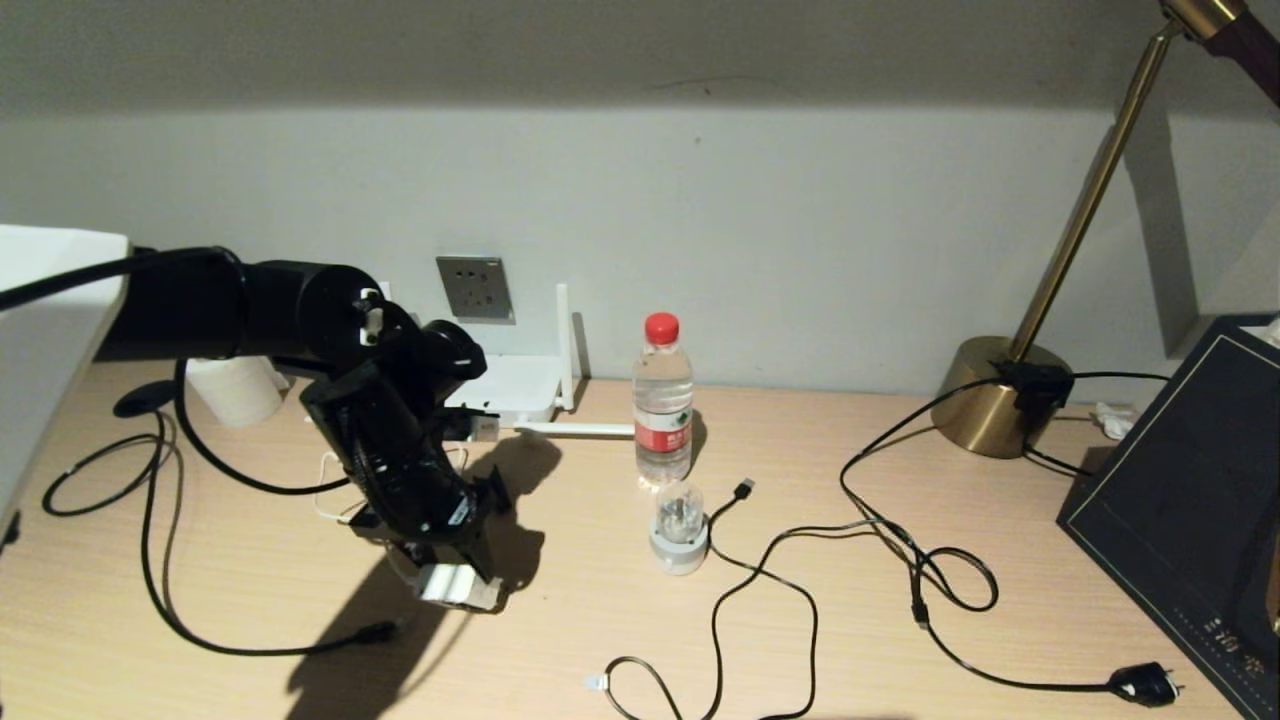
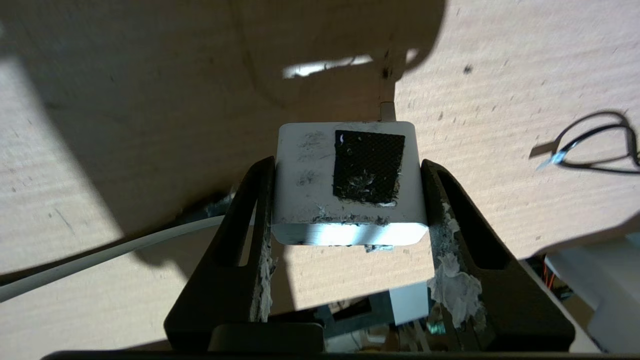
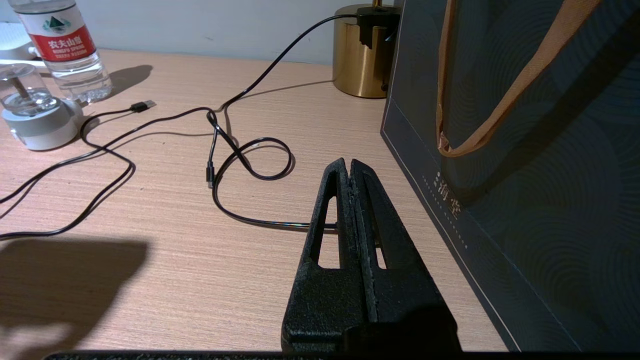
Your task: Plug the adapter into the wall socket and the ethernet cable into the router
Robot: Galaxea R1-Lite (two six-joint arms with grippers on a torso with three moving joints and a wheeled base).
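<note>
My left gripper (image 1: 455,588) is shut on the adapter (image 2: 350,182), a white cube with a black patch on top, and holds it just above the table at front left. Its white cord (image 2: 100,257) trails away across the wood. The grey wall socket (image 1: 475,288) is on the wall behind, above the white router (image 1: 512,385), which has one antenna upright and one lying flat. The black ethernet cable (image 1: 150,565) loops along the left side from its round disc (image 1: 140,398). My right gripper (image 3: 348,165) is shut and empty, low over the table beside a dark bag.
A water bottle (image 1: 663,400) and a round white-and-clear gadget (image 1: 678,528) stand mid-table. Thin black cables (image 1: 800,535) sprawl to the right, one USB-tipped, one pale-tipped (image 1: 597,683). A brass lamp base (image 1: 990,400), its mains plug (image 1: 1145,685) and a dark bag (image 1: 1190,500) fill the right.
</note>
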